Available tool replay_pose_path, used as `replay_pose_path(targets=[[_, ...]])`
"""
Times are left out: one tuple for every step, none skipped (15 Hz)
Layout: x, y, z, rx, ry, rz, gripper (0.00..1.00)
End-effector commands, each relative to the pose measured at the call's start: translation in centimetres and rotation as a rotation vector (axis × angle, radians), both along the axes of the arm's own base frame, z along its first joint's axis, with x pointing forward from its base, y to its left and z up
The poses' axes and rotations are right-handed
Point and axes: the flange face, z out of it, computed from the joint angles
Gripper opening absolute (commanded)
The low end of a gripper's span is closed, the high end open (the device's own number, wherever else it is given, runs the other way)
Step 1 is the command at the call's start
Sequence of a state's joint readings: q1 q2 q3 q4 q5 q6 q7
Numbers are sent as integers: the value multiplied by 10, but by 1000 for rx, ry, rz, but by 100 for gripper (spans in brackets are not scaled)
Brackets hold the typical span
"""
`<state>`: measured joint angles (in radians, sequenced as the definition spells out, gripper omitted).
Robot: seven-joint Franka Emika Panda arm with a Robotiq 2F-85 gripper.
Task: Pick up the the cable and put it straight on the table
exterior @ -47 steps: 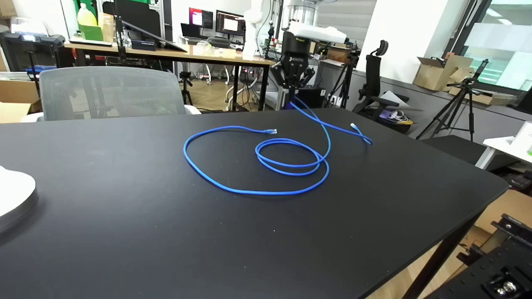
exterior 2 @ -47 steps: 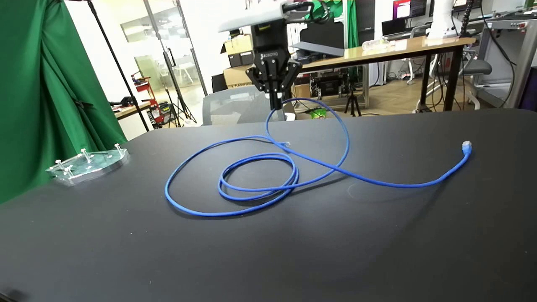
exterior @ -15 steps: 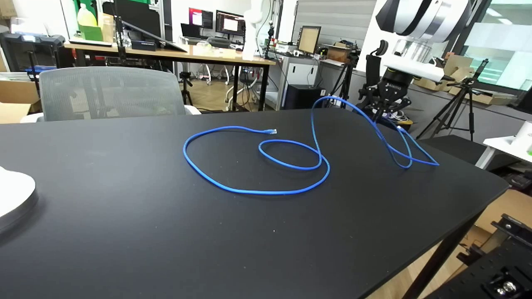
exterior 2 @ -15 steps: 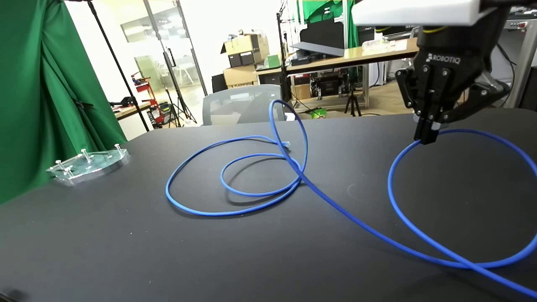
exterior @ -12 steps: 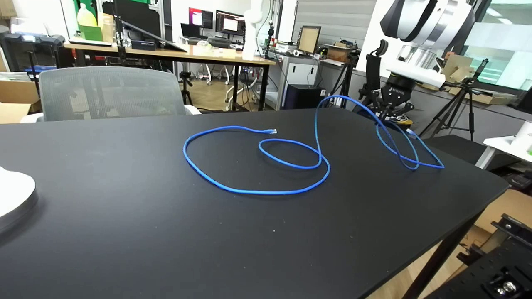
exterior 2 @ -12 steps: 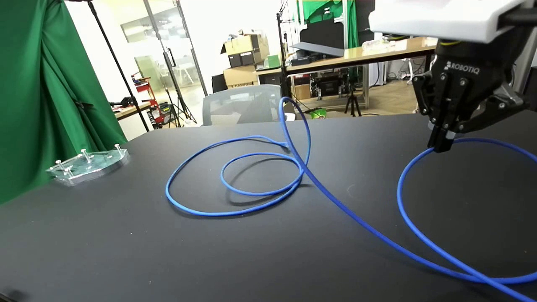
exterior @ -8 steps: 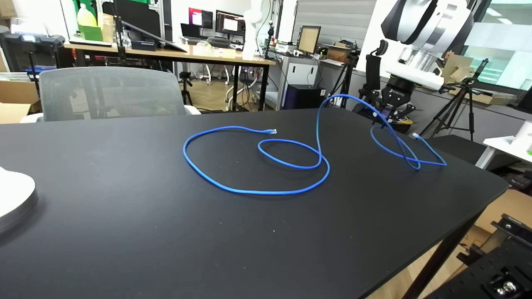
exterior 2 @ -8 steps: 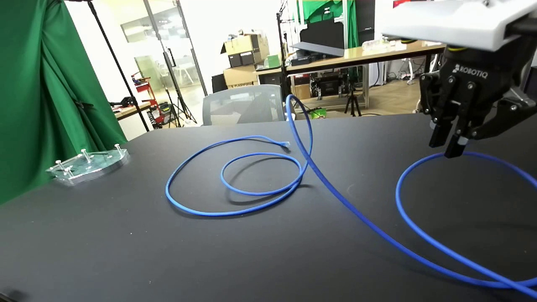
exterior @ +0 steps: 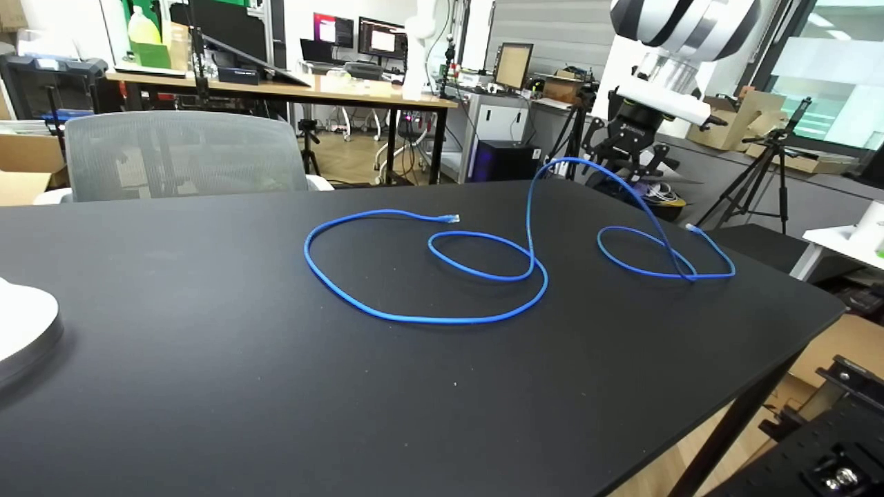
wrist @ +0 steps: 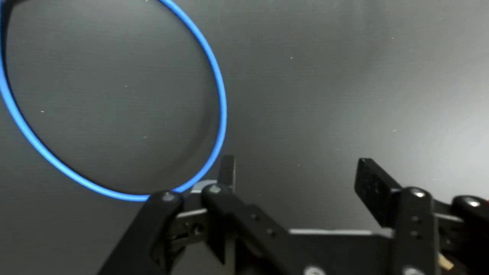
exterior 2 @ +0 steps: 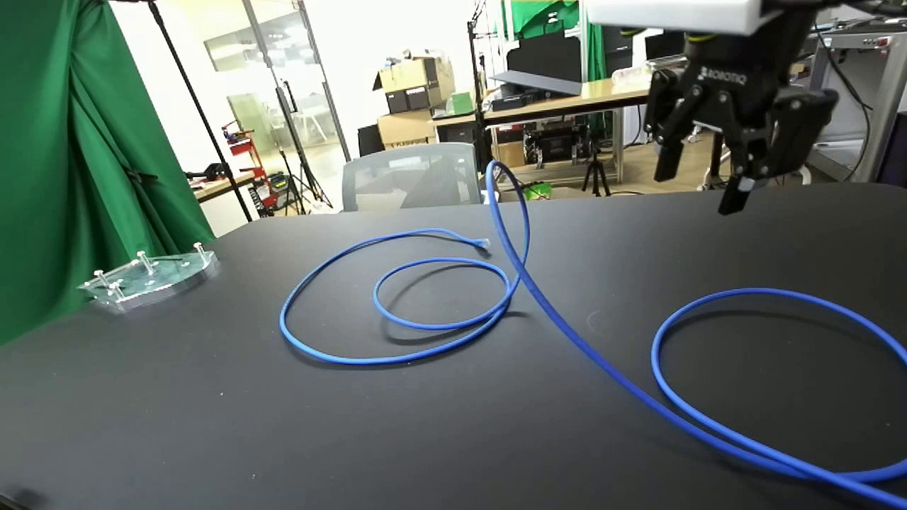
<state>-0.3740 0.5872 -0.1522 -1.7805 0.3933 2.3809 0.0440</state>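
The blue cable (exterior 2: 354,362) winds over the black table (exterior: 207,386) in both exterior views. Two loops lie mid-table, with a connector end (exterior: 452,218) beside them. From there a stretch arches up off the surface and comes down to a smaller loop (exterior: 642,273) towards the table's right side, where another connector end (exterior: 690,227) shows. My gripper (exterior 2: 700,188) hangs above and behind this smaller loop, open and apart from it. In the wrist view the fingers of the gripper (wrist: 297,160) stand wide with only table between them; the cable curves past the left finger (wrist: 228,172).
A clear plate with bolts (exterior 2: 152,280) sits on the table in an exterior view. A white rounded object (exterior: 27,324) stands at the left border. Behind the table is a grey mesh chair (exterior: 186,155). The table's right edge runs close to the smaller loop.
The gripper carried the cable across to the right side, then opened and let it go. It has since risen away, and the smaller loop has sunk onto the table.
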Motion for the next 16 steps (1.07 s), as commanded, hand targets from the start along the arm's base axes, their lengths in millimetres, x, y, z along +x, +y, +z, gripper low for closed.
replay_pose_path(targets=[[23,50,39,-7,17,171,100],[30,67,45,-7,29,230,100],[36,88,50,5,42,296,100],[42,107,53,18,51,355,100],[46,125,54,35,64,414,100],[49,140,53,53,80,470,100],[50,154,50,69,97,517,100],[51,164,46,85,115,557,100],[50,173,41,101,138,588,100],[50,180,37,117,159,617,100],[48,185,33,130,187,640,100],[44,190,29,145,217,665,100],[41,193,27,152,248,685,100],[37,194,27,153,269,697,100],[33,195,27,157,293,710,100],[30,194,29,164,322,730,100]])
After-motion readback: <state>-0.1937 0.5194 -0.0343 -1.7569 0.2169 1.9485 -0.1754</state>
